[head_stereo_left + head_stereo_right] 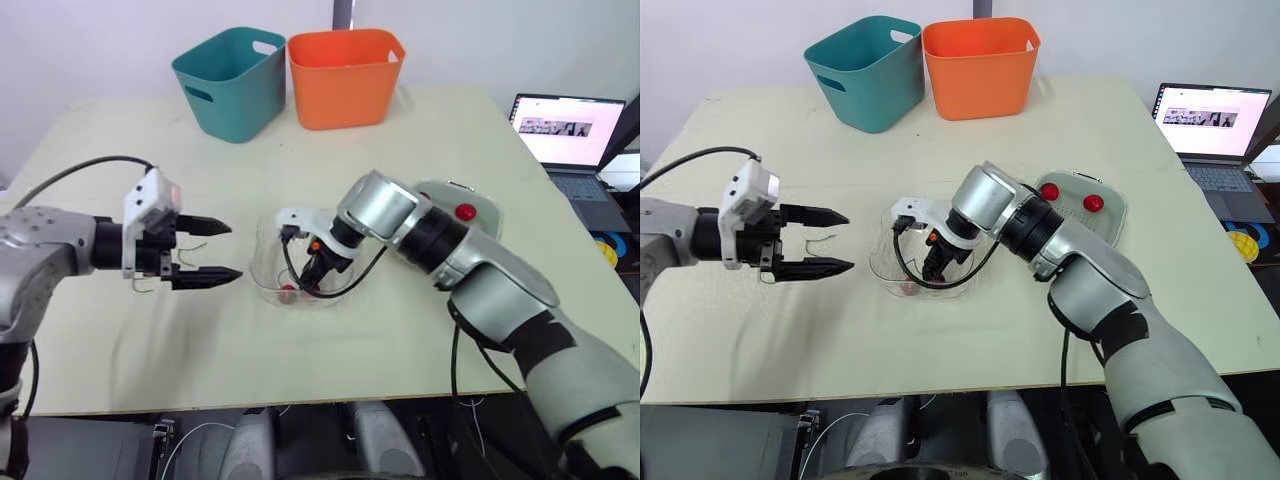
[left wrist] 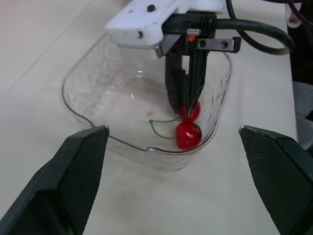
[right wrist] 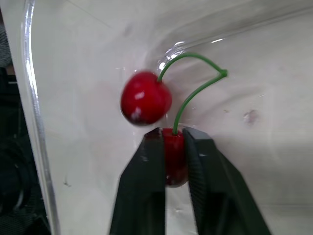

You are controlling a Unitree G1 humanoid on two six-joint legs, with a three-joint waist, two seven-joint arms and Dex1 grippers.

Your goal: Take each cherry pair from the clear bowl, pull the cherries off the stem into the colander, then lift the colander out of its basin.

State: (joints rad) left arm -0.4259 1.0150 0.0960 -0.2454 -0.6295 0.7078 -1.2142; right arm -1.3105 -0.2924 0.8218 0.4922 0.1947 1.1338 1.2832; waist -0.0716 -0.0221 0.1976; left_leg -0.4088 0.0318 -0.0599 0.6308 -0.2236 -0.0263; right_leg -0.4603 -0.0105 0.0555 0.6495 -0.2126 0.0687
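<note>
The last pair (image 3: 145, 98) is in the bowl (image 2: 73, 93) under the right gripper (image 3: 172, 136); the left gripper (image 1: 215, 252) is held open, empty. Two cherries (image 1: 1093, 203) are in the unlifted colander (image 1: 1116, 226).

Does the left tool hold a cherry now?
No: the left tool stands open and empty beside the clear bowl, while the right tool is opening over one cherry.

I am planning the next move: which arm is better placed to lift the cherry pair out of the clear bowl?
Right. The right fingers are inside the clear bowl, opening over one cherry of the pair. The left fingers are open beside the bowl, holding nothing.
</note>
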